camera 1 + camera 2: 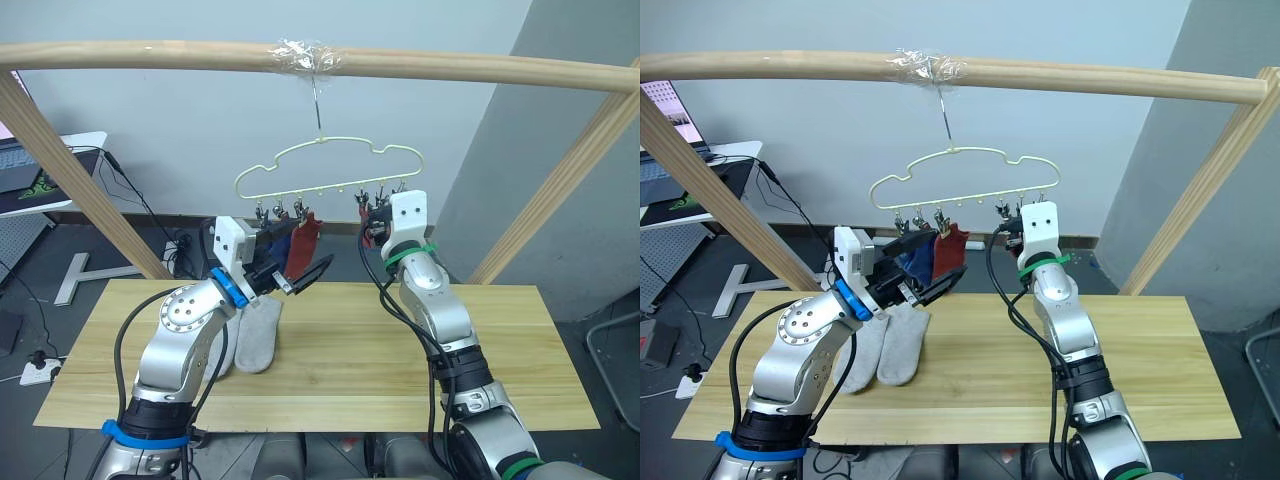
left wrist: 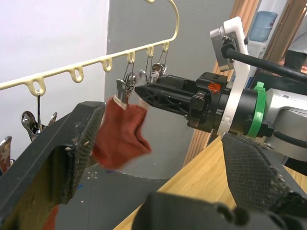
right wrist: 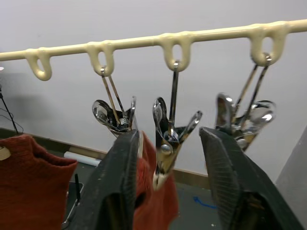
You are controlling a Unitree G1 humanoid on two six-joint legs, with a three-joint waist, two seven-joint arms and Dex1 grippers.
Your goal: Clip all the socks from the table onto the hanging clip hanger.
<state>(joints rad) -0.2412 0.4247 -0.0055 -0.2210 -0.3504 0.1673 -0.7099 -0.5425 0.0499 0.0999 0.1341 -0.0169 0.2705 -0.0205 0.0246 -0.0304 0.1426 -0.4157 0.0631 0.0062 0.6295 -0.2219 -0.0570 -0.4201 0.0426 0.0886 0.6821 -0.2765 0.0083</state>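
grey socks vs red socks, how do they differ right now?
Grey socks lie flat on the table; red socks hang from clips on the hanger. Grey socks are pale; red socks are rust-coloured. Both are short socks.

Pale wall (image 1: 180, 130), grey pillar (image 1: 560, 150) — white desk (image 1: 60, 165) with laptop (image 1: 20, 165).

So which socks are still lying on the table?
The two light grey socks, flat on the table beneath the left pincer. The red sock and blue sock hang from the hanger.
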